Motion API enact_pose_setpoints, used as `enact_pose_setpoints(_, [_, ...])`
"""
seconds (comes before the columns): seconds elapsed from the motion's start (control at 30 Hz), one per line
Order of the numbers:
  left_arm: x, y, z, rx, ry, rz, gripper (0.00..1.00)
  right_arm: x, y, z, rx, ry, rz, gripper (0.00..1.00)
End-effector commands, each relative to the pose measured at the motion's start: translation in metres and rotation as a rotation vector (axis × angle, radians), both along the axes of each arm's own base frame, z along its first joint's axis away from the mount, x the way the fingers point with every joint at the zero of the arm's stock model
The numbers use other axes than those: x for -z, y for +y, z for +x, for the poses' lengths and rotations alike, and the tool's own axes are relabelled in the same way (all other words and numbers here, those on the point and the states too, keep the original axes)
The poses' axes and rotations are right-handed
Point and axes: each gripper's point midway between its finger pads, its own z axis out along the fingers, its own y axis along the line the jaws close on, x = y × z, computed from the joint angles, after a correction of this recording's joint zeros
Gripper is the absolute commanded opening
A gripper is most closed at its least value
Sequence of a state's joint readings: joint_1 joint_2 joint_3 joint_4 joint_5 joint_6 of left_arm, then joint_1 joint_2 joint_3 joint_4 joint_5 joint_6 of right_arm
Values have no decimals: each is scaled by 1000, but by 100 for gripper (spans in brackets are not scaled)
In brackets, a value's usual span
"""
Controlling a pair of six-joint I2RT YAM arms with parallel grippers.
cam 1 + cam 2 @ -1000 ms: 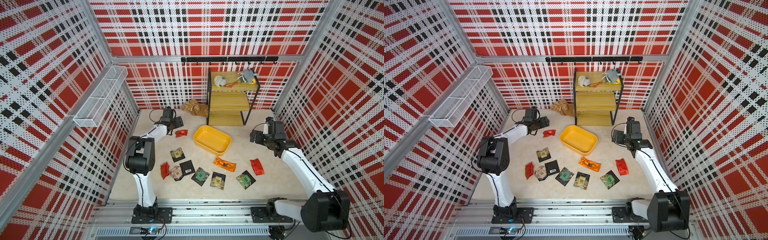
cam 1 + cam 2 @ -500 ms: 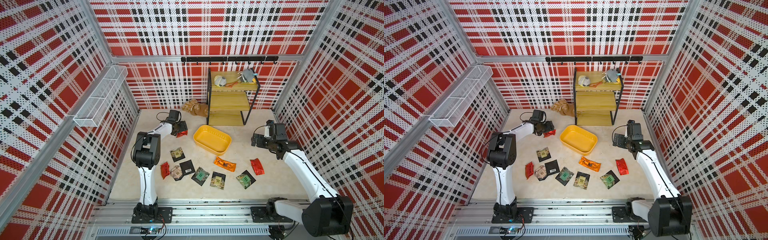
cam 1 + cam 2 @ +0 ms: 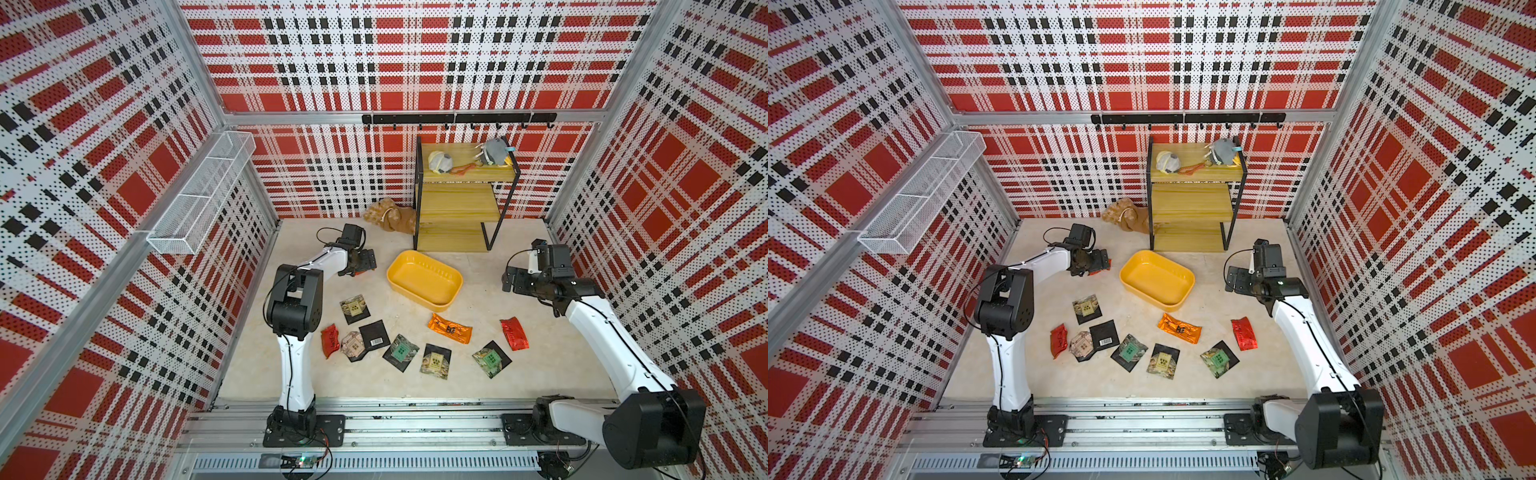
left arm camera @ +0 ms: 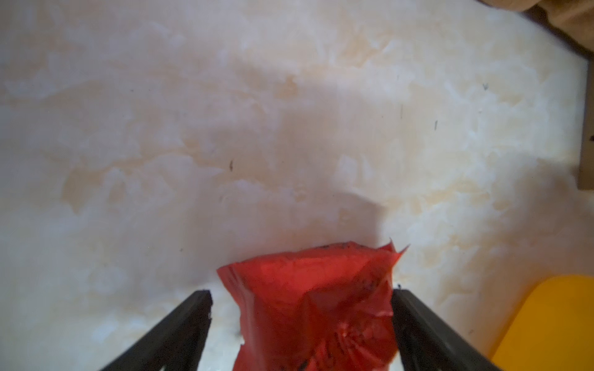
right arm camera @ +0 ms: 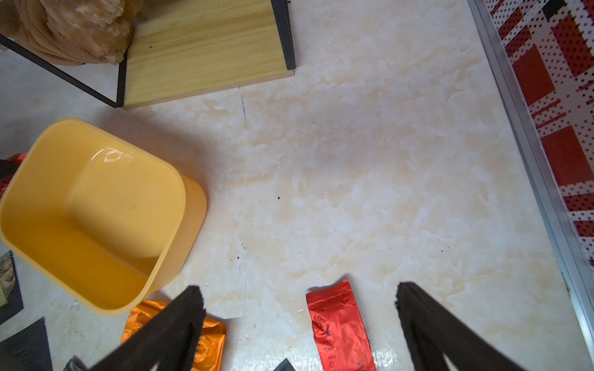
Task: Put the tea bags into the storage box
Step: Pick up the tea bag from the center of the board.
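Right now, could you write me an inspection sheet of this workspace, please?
Surface: marble-look tabletop, small dark specks.
Job's things: storage box empty; tea bags scattered beside it.
Clutter: plush toy beside wooden shelf; small toys on top.
End effectors: left end effector open around a red tea bag; right end effector open, empty.
Cables: black loop at each wrist.
Surroundings: plaid walls, wire basket, hook rail.

A lab robot cell — plaid perforated walls (image 3: 395,62) on aluminium framing (image 3: 291,117), arms (image 3: 295,361) mounted to a base rail (image 3: 415,419)
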State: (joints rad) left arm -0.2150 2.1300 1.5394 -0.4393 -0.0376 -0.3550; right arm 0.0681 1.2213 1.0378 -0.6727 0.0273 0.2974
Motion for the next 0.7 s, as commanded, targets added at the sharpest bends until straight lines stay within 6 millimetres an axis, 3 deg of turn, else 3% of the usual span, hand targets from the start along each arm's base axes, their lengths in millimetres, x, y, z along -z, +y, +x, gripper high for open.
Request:
enact_pose_setpoints(0.0, [6, 1, -8, 26, 31, 50, 91, -1, -2, -2, 5, 26, -11, 100])
enact_pose_setpoints(0.1, [12, 2, -14, 33, 51, 71, 85, 9, -3, -6, 17, 76, -10, 100])
enact_pose_setpoints(0.3, [22, 3, -19, 31, 79, 60, 74, 51, 2, -18, 17, 234, 22, 100])
enact_pose_setpoints(0.4, [26, 0, -17, 40, 84, 47, 63, 65, 2, -22, 20, 278, 21, 100])
enact_pose_setpoints(0.67, [30, -5, -14, 53, 91, 25, 43, 75, 0, -22, 34, 306, 15, 100])
